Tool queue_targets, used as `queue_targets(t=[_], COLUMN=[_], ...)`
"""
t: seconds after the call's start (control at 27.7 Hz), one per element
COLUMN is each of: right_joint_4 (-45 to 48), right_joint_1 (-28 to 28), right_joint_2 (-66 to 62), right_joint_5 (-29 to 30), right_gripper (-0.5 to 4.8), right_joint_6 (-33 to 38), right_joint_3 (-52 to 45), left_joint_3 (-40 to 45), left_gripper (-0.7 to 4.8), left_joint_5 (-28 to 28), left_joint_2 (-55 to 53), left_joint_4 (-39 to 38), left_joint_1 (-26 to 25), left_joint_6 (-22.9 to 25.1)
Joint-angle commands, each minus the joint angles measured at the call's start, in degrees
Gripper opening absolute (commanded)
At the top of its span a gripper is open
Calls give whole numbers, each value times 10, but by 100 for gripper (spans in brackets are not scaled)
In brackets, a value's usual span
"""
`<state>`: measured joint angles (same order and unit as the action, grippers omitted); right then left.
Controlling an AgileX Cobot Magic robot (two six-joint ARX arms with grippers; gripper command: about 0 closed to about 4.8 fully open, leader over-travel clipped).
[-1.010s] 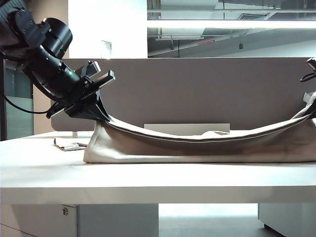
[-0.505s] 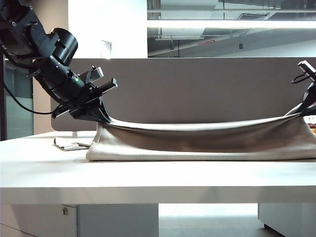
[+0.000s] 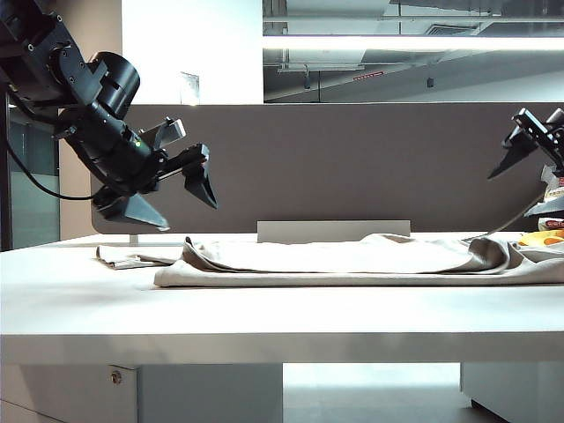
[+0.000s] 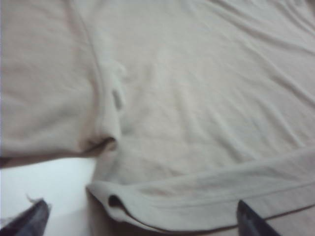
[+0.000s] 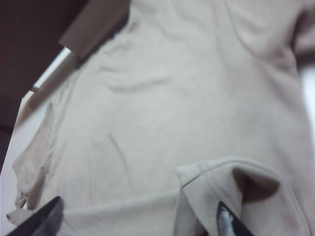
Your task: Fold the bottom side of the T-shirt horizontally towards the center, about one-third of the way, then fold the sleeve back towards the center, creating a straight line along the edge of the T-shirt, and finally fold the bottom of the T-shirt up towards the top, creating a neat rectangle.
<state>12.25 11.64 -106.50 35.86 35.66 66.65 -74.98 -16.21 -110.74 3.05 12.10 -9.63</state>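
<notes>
The beige T-shirt [image 3: 352, 258] lies flat along the table, its upper layer folded over and wrinkled. A sleeve [image 3: 123, 257] sticks out at its left end. My left gripper [image 3: 187, 214] hangs open just above that left end, holding nothing. In the left wrist view the stitched hem of the bottom of the T-shirt [image 4: 221, 191] lies loose between the wide-apart fingertips [image 4: 34, 219] of the left gripper [image 4: 142, 220]. My right gripper [image 3: 527, 145] is open, high above the shirt's right end. In the right wrist view a curled hem corner [image 5: 211, 177] lies on the shirt [image 5: 162, 98] below the right gripper [image 5: 138, 220].
A grey partition [image 3: 352, 159] runs behind the table, with a low white box [image 3: 333, 231] at its foot. A yellow-orange item [image 3: 542, 238] sits at the far right beside the shirt. The table's front edge [image 3: 282, 335] faces the camera.
Both grippers opened and let go of the hem they held stretched between them. The cloth dropped onto the shirt. The right gripper lifted clear of it.
</notes>
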Motion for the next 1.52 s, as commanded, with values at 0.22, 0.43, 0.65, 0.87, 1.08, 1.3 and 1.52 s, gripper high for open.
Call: queue_targets(t=[0.22,0.43,0.65,0.87,1.08,1.3,1.52], right_joint_4=[-127,-237,-245,-251,-250,-254,-258], right_joint_1=[31,37,26,18,12,12,12], right_joint_2=[8,8,8,8,8,7,7], right_joint_5=[-1,-44,-47,-58,-64,-67,-78], right_gripper=[400,400,386,355,290,291,291], right_joint_6=[-97,-176,-177,-177,-177,-177,-179], right_joint_3=[3,2,2,2,2,2,2], left_joint_3=[-2,-1,-1,-1,-1,-1,-1], left_gripper=[479,479,479,479,469,434,424], left_joint_5=[-50,-87,-82,-78,-82,-78,-78], left_joint_2=[18,18,18,17,14,-2,-19], left_joint_4=[-109,-173,-200,-227,-237,-248,-250], left_joint_1=[-29,-26,-20,-20,-13,4,15], left_joint_6=[-24,-11,-3,7,6,7,7])
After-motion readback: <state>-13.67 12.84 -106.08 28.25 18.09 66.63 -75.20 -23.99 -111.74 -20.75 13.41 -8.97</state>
